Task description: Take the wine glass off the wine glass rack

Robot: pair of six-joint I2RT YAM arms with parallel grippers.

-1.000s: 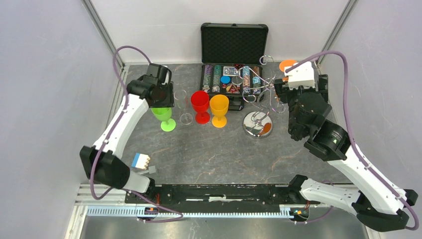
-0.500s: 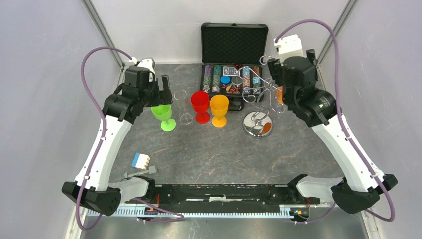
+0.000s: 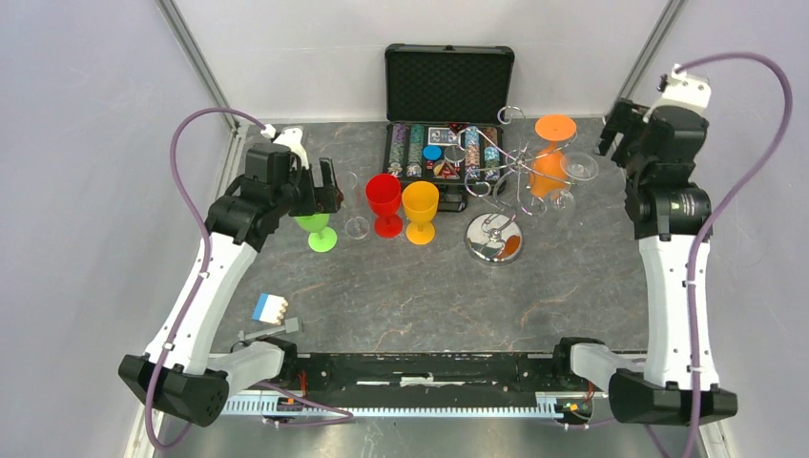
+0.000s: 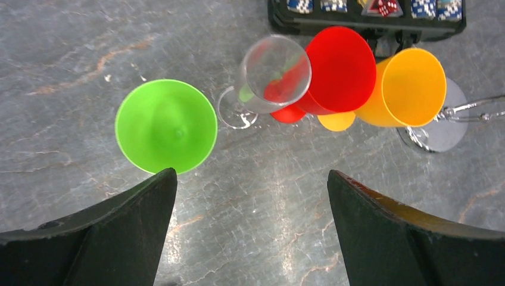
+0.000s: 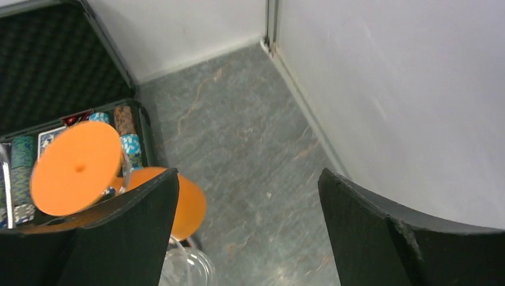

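The silver wire wine glass rack (image 3: 506,172) stands on its shiny disc base (image 3: 493,237) at the back right. An orange wine glass (image 3: 549,168) hangs upside down on its right side, foot up; the right wrist view shows the foot (image 5: 76,168) and bowl (image 5: 189,205). A clear glass (image 3: 579,167) hangs beside it and shows again low in the right wrist view (image 5: 187,268). My right gripper (image 3: 618,129) is open and empty, to the right of both glasses. My left gripper (image 3: 320,183) is open and empty above the green glass (image 4: 165,125).
Green (image 3: 317,227), clear (image 3: 351,200), red (image 3: 384,202) and yellow-orange (image 3: 420,210) glasses stand in a row at mid-left. An open black case of poker chips (image 3: 446,143) sits at the back. A small blue and white block (image 3: 270,307) lies near left. A wall (image 5: 405,89) is close on the right.
My right arm has swung slightly down and to the right, away from the rack, uncovering the orange and clear glasses. My left arm has shifted slightly near the green glass.
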